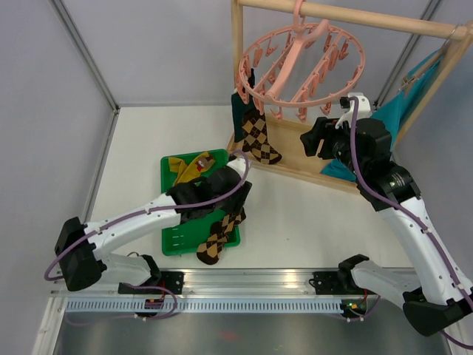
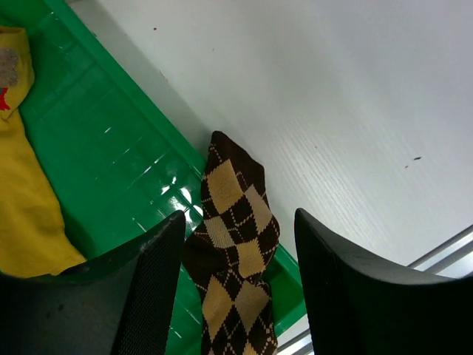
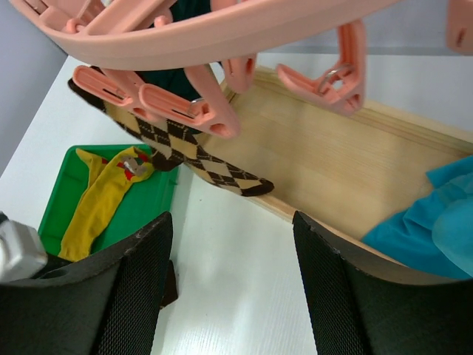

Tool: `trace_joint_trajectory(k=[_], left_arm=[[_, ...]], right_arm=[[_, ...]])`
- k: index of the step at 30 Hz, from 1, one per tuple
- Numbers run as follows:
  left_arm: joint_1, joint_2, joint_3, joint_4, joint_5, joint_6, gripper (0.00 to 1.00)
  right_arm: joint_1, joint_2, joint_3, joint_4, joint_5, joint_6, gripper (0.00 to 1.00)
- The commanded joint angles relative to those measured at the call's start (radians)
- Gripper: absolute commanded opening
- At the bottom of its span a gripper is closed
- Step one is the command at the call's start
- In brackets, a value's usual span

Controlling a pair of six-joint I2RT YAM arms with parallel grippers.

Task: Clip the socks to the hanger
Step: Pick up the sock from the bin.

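Nearest, the left gripper [image 2: 238, 218] hovers with its black jaws wide apart and empty over a brown-tan argyle knit sock [image 1: 213, 242] draped across the rim of the glossy green plastic tray [image 1: 171, 240]. A mustard yellow sock [image 1: 194, 166] lies inside the tray. Farther back, the right gripper [image 3: 230, 222] gapes, holding nothing, below the round pink plastic hanger [image 1: 310, 105], where a second argyle sock [image 1: 260, 137] and a dark teal sock [image 1: 241, 111] hang clipped.
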Motion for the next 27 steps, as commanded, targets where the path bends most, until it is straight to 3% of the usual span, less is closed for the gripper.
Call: trace_joint_trajectory(k=[1,13,27], left_arm=[[-0.083,0.072,0.079,-0.088,-0.157,0.081,0.66],[-0.092,0.285,0.170,-0.191,-0.251,-0.014,0.68],[0.021,0.310,0.102,-0.056,-0.035,0.018,0.61]], right_arm=[[0.000,-0.054,-0.020,0.005,0.066,0.011,0.73],[0.000,-0.064,-0.036,0.001,0.060,0.008,0.73],[0.000,-0.071,-0.044,0.006,0.065,0.007,0.72]])
